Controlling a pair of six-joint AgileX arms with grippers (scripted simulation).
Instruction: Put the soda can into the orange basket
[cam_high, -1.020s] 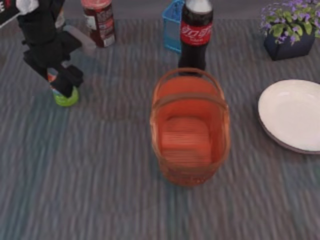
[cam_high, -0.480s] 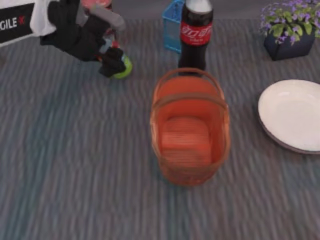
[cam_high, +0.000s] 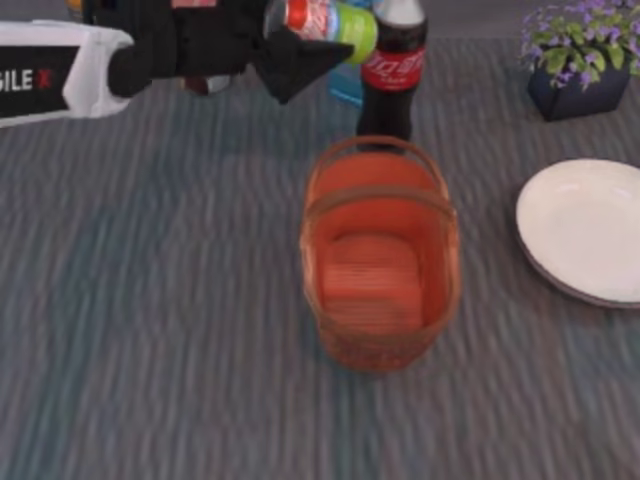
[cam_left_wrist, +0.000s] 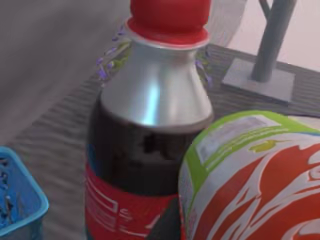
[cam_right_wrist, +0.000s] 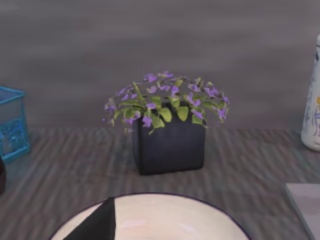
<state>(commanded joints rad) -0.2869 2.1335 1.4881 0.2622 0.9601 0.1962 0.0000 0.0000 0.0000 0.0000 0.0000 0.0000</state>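
Red-and-lime aluminium soda can (cam_high: 328, 20) riding in my left gripper (cam_high: 300, 50), clamped between its black fingers.

I am carrying the can on its side, high over the table's far edge, just beside the tall dark cola bottle with the red label (cam_high: 392, 70), which is filling the left wrist view close to the can (cam_left_wrist: 255, 175). To do this well I should be clearing that bottle, centring over the oval orange woven basket (cam_high: 380, 345), dodging its arched handle, then lowering before letting go. My right arm is parked near the white plate (cam_high: 585, 230).
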